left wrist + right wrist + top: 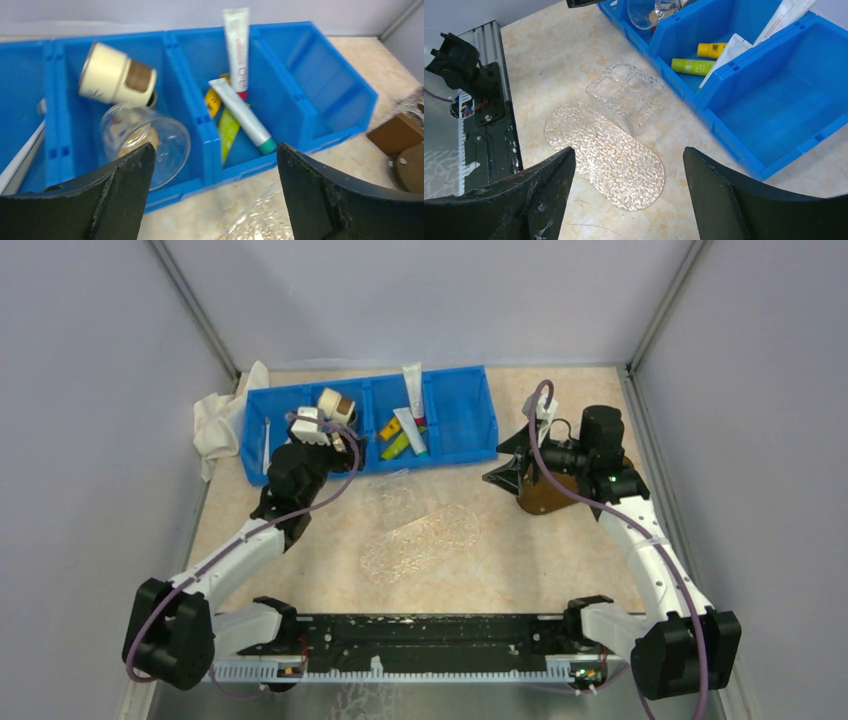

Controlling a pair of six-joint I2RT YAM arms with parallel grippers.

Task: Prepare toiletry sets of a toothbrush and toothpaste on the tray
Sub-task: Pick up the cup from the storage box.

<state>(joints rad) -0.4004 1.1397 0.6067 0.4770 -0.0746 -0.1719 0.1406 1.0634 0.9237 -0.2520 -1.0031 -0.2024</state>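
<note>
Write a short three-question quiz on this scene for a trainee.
1. In the blue bin, the toothpaste tubes lie in: A) the same compartment as the cups; B) the compartment just right of the cups; C) the far-right compartment.
2. True or false: the right gripper is shut on a tube.
3. Fill in: the bin's far-right compartment holds ___.
Key: 1 B; 2 false; 3 nothing.
</note>
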